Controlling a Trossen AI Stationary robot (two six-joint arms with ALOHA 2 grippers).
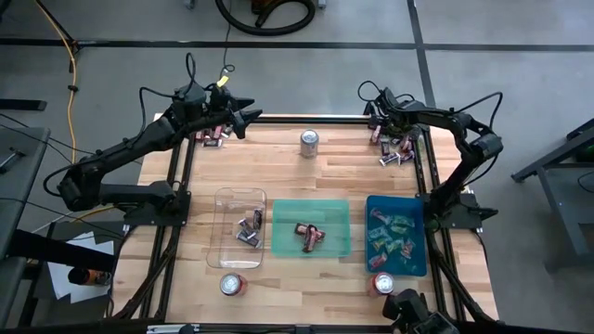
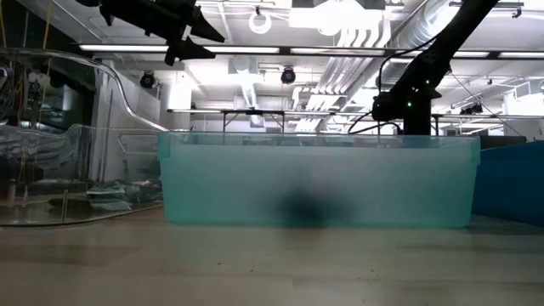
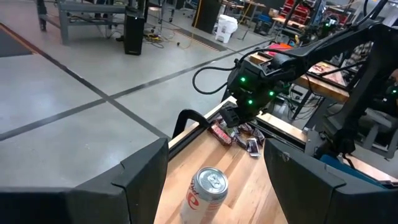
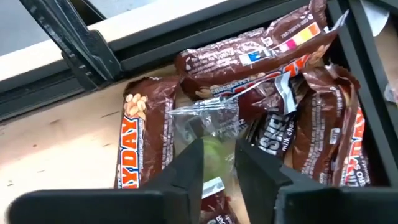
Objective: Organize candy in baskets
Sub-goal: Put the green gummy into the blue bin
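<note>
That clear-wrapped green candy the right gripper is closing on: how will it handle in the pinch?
Green candy: likely light. Its crinkled clear wrapper looks floppy and slick, so the right gripper may catch film only. It lies on overlapping maroon-brown bars, which may shift.

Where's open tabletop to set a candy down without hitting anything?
Bare wood lies between the far can and the clear basket and green basket. The far corners are crowded: candy pile under the right gripper, another pile beneath the left gripper.
</note>
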